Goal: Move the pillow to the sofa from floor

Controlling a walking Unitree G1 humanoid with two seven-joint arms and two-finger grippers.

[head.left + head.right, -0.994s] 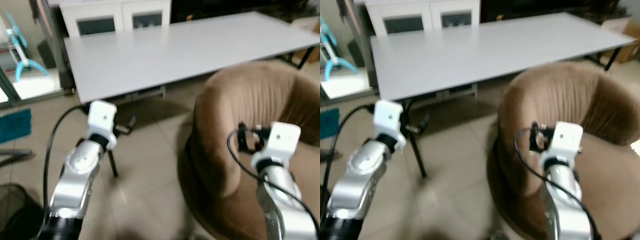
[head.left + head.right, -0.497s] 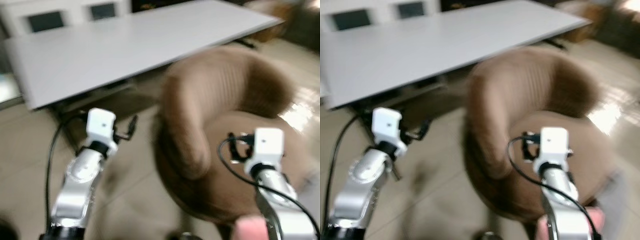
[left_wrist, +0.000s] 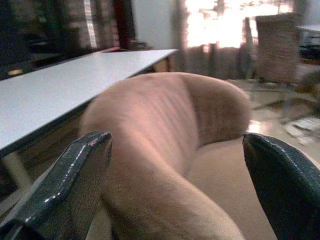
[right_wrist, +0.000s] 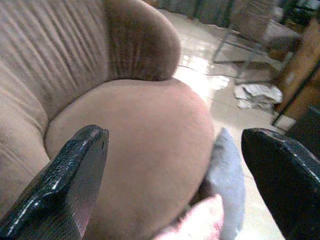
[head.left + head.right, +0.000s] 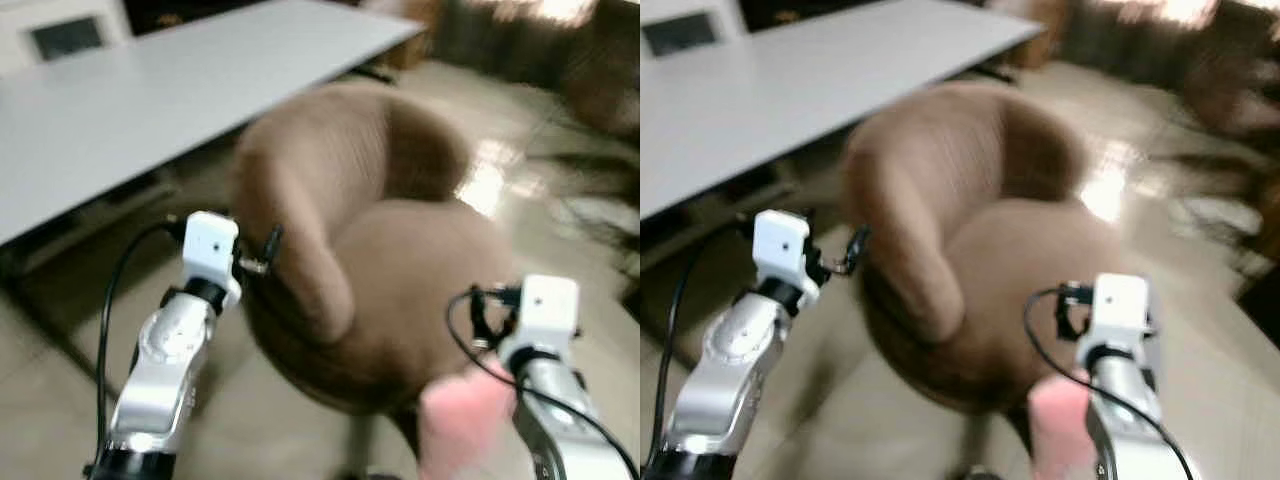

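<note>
2 hands are raised in front of the robot, both with fingers spread wide and holding nothing. The left hand (image 3: pixel 175 190) points at the curved backrest of the brown round sofa (image 5: pixel 400 270), with the white bench (image 5: pixel 150 90) off beyond its outer side. The right hand (image 4: pixel 175 185) looks over the sofa's seat cushion toward the far rim.

Just below and beyond the right hand, at the foot of the sofa on the tiled floor (image 4: pixel 210 95), lies a pale blue-grey pillow (image 4: pixel 227 175), its edge touching or tucked against the sofa's base. A pink pillow (image 4: pixel 197 222) shows directly under the right hand, beside the grey one; in the head views it appears as a blurred pink shape (image 5: pixel 460 420) close under that arm. Which of the 2 the task means cannot be told, and the head views are smeared.

Either pillow looks soft, light and floppy, so it should sag and fold when lifted and will not break or slip much. My judgement is that a pinch on a corner or a gathered edge, deep enough to catch a thick fold of fabric, would hold best, since the flat face offers nothing to close on
</note>
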